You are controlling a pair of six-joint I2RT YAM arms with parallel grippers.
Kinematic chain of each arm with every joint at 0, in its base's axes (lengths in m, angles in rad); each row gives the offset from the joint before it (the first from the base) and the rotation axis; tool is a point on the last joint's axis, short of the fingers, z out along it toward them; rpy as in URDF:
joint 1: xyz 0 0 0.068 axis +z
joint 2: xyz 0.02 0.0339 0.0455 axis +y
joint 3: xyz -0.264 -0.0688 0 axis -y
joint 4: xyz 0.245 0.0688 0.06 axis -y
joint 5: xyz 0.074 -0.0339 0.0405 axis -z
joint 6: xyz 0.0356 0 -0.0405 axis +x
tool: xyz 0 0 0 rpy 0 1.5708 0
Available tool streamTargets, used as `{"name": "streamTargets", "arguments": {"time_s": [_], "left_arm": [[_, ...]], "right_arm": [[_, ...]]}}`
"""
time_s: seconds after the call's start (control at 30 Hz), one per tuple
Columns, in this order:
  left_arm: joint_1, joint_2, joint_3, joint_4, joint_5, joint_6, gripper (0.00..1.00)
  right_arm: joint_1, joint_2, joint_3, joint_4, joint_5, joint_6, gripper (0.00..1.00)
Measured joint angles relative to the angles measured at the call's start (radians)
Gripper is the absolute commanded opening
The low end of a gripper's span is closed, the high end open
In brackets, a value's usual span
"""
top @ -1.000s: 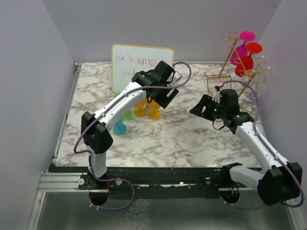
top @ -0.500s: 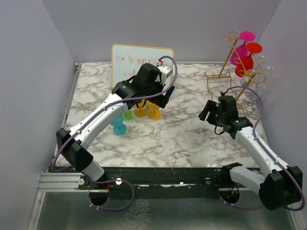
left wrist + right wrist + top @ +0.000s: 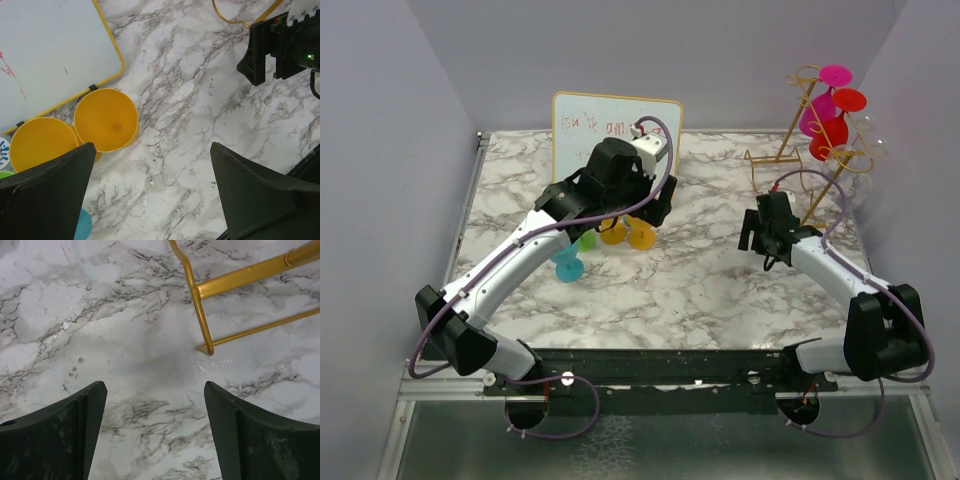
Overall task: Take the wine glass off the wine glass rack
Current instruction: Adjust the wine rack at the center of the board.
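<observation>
The gold wire wine glass rack (image 3: 798, 118) stands at the back right of the table. A magenta glass (image 3: 816, 112), a red glass (image 3: 830, 132) and clear glasses (image 3: 868, 152) hang on it upside down. My right gripper (image 3: 753, 229) is open and empty, low over the table just left of the rack's base; the right wrist view shows that base wire (image 3: 199, 310) ahead of the open gripper (image 3: 155, 405). My left gripper (image 3: 655, 208) is open and empty above two yellow glasses (image 3: 106, 120); its gripper (image 3: 152, 155) is tilted well off straight down.
A whiteboard (image 3: 615, 125) stands at the back centre. Yellow glasses (image 3: 627, 234), a green one (image 3: 587, 241) and a teal one (image 3: 568, 266) stand in front of it under the left arm. The right wall is close behind the rack.
The left arm has stretched out with its elbow dropping to the left, gripper staying over the yellow glasses. The right gripper has turned and drawn closer to the rack's base.
</observation>
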Motion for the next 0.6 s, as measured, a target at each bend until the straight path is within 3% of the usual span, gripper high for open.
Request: {"name": "streamTargets", "arguments": {"time_s": [0.6], "left_arm": [[0.0,-0.039,-0.058,0.032,-0.005,-0.006,0.99]], "right_arm": [[0.001,0.13,0.111,0.101,0.133,-0.215,0.89]]}}
